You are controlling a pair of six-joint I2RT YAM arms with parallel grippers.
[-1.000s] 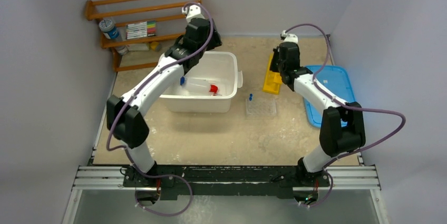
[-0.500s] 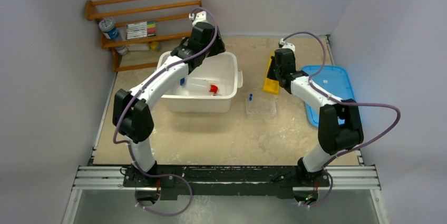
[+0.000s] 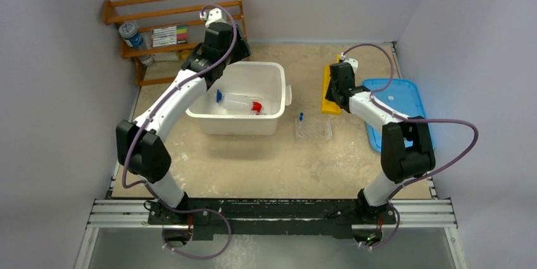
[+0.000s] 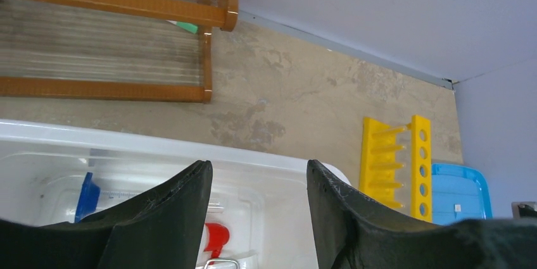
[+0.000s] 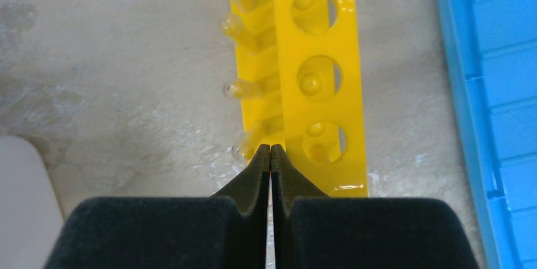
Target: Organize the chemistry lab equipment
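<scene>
red-capped squeeze bottle (image 3: pixel 240 102), lying in tub (image 3: pixel 234 125)

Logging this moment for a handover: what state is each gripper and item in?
Tub: upright, uncovered.
Bottle: capped, lying on its side in the tub.
Rack: empty of tubes.
Lid: lying flat on the table.
Left gripper: open, empty.
Right gripper: shut, tips at the rack's near end.
</scene>
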